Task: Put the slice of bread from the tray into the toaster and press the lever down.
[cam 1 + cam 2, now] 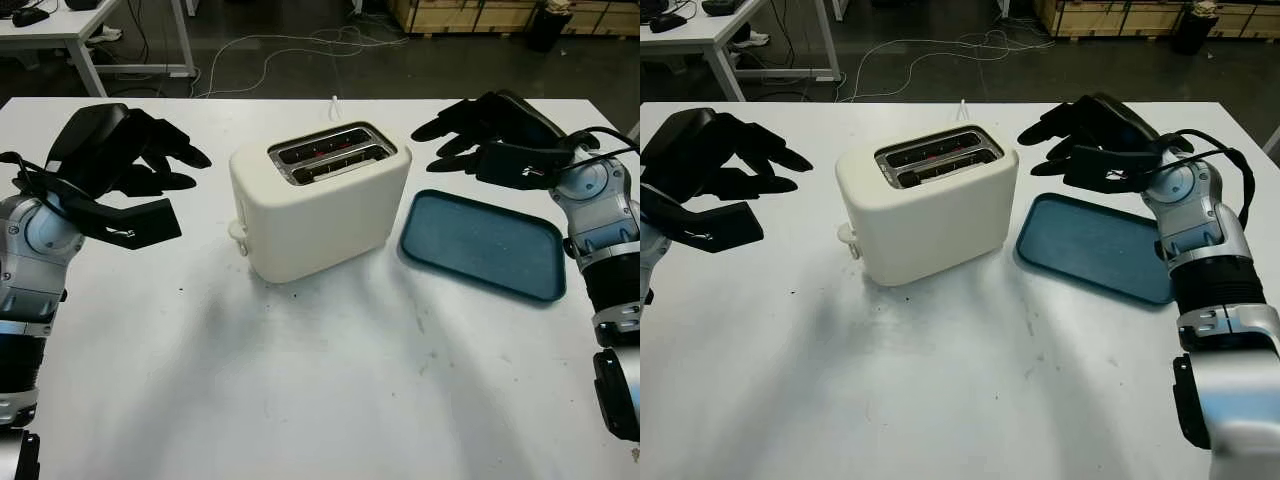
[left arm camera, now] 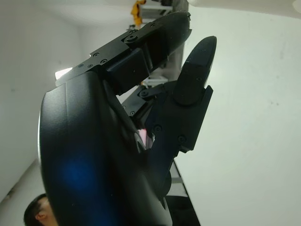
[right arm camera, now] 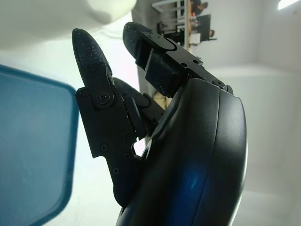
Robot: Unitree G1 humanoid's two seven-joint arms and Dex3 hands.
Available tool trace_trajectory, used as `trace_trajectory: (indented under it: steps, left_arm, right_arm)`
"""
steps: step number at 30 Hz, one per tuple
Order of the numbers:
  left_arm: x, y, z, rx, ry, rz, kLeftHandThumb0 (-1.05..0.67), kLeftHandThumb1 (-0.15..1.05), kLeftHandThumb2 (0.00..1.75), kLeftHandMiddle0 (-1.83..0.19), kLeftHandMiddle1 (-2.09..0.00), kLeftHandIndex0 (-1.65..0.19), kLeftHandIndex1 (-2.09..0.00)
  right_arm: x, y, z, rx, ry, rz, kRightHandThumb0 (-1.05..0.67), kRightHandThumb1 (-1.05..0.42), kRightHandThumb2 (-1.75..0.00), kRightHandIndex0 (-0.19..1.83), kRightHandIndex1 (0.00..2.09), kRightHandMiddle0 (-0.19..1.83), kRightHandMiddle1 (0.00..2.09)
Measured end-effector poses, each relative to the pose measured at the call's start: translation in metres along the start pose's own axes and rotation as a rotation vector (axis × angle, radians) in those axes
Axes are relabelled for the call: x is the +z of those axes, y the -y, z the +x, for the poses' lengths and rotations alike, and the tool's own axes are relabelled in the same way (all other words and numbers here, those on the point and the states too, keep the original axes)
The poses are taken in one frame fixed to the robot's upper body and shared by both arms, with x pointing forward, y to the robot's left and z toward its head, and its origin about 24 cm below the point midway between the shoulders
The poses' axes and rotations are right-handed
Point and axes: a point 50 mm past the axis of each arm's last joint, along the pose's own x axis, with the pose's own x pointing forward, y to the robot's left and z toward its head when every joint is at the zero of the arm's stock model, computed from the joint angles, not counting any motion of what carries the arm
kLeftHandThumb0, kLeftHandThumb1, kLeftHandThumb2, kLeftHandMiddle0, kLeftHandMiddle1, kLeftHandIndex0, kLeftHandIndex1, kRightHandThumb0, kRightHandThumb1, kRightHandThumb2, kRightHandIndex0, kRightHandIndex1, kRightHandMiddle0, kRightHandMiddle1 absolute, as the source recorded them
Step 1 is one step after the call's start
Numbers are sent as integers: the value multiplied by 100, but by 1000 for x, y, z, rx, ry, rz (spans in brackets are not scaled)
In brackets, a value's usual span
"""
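At the centre of the white table (image 1: 300,400) stands a cream two-slot toaster (image 1: 320,215), set at a slight angle. Both slots open upward. Dark slot interiors with a faint red tint are visible; whether a slice of bread sits inside cannot be determined. A rounded lever knob (image 1: 237,233) projects from the toaster's left end, low on that face. A thin white cord (image 1: 334,104) rises behind the toaster at the far side.

To the right of the toaster, just beside its right end, lies a blue rectangular tray (image 1: 485,245) with rounded corners and a raised rim. Its surface carries nothing.

The left hand (image 1: 135,175) is positioned to the left of the toaster, apart from it and raised above the table. It holds nothing and is open, with the fingers extended toward the toaster. The left wrist view shows the black fingers (image 2: 195,70) partly against the white table surface, with no object between them.

The right hand (image 1: 475,135) is positioned above the far edge of the tray, near the toaster's far right corner but not touching it. It holds nothing and is open, with the fingers pointing left toward the toaster. In the right wrist view, one fingertip (image 3: 87,49) stands past the tray's corner, with the toaster body beyond.

Beyond the table's far edge, a dark floor carries loose cables (image 1: 300,45).
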Motion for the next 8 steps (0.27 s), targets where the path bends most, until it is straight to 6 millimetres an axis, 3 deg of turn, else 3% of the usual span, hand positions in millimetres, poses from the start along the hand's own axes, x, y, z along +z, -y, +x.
trace_trajectory:
  steps: [8]
  left_arm:
    - [0, 0, 0, -2, 1, 1, -35, 76, 0, -103, -76, -126, -4]
  right_arm:
    - [-1, 1, 0, 0, -1, -1, -59, -80, 0, 97, 21, 95, 0]
